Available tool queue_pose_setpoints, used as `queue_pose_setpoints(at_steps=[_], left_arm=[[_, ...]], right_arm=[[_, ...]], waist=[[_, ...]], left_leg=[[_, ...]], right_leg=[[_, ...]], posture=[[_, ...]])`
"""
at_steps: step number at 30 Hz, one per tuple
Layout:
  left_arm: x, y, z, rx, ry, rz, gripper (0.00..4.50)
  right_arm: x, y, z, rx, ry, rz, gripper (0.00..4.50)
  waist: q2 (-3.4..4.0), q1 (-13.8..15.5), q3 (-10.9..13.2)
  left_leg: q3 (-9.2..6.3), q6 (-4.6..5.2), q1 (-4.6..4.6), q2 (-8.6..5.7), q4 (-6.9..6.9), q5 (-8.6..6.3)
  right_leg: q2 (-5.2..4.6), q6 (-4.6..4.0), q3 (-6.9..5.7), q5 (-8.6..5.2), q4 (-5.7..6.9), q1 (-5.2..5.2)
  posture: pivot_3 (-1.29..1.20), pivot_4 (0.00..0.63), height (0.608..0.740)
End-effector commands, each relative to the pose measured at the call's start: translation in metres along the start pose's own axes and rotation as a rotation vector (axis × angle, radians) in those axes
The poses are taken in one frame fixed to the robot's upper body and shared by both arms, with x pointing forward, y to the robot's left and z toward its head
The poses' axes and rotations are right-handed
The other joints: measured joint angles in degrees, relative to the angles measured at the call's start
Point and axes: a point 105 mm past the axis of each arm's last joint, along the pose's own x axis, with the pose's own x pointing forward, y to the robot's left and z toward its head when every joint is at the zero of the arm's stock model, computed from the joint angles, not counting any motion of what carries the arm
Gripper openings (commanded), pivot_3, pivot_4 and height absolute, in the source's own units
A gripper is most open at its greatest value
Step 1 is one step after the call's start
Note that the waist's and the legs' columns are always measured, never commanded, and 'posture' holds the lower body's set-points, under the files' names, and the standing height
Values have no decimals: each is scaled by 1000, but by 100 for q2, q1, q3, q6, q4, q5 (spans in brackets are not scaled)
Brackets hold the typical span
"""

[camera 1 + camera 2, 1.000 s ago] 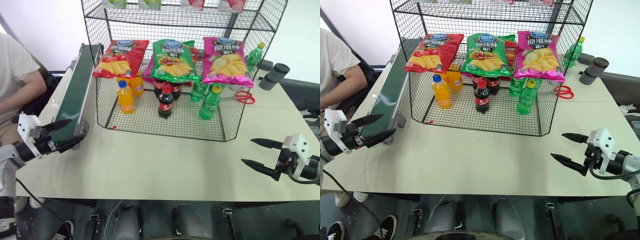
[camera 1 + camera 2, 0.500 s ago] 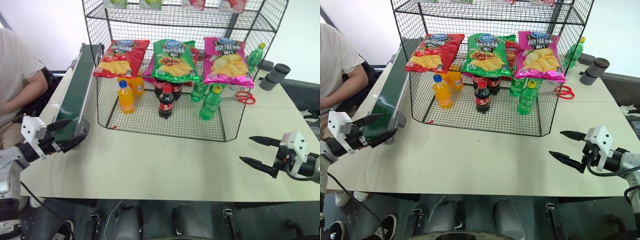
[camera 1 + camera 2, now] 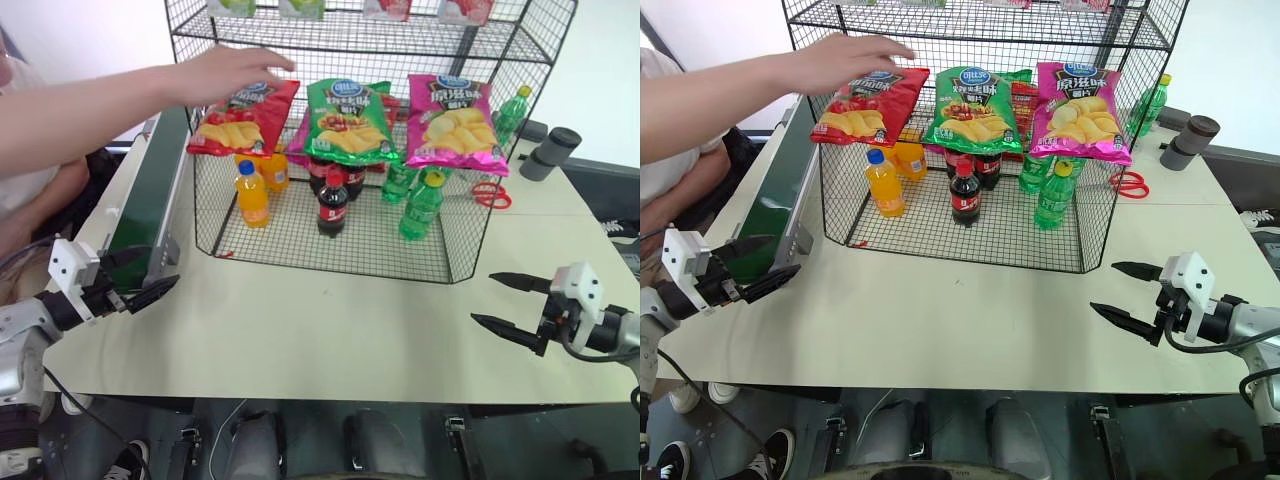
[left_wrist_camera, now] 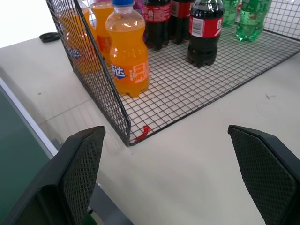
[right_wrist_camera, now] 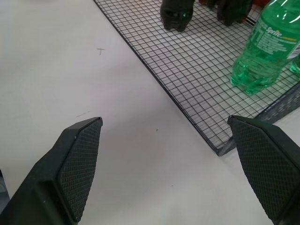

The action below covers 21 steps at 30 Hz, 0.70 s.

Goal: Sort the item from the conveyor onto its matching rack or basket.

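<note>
The conveyor runs along the table's left side, and its dark green belt carries no item where I can see it. A green crisp bag hangs on the front of the black wire rack, between a red bag and a pink one. My left gripper hovers open by the conveyor's near end, holding nothing. My right gripper hovers open and empty over the bare table at the right. In the left wrist view the fingers stand wide apart facing the rack's corner.
A person's arm stretches over the conveyor, with the hand at the rack's upper left by the red bag. Orange soda, cola and green bottles stand inside the rack. Red scissors and a grey cylinder lie to its right.
The person's arm has reached out over the conveyor to the rack's upper left. Both grippers stay open and nearly where they were.
</note>
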Motion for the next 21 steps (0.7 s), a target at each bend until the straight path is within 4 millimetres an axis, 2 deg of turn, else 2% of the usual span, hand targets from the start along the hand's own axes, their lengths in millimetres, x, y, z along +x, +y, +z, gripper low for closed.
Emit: queue_pose_setpoints(at_steps=[1,12,21], left_arm=[[3,-3,6,15,-29,-11,4473],[6,-7,6,12,-38,-24,4473],[3,-9,6,50,-38,-11,4473]], right_arm=[[2,-2,13,-35,-44,0,4477],[5,-8,10,-36,-48,-1,4477],[7,-5,15,-25,-98,-5,4477]], waist=[[0,1,0],[0,-1,0],[0,-4,0]], left_leg=[[0,0,0,0,0,0],[0,0,0,-1,1,0],[0,0,0,0,2,0]], right_leg=[[0,0,0,0,0,0],[3,1,0,0,1,0],[2,1,0,0,2,0]], posture=[[0,150,740],[0,150,740],[0,150,740]])
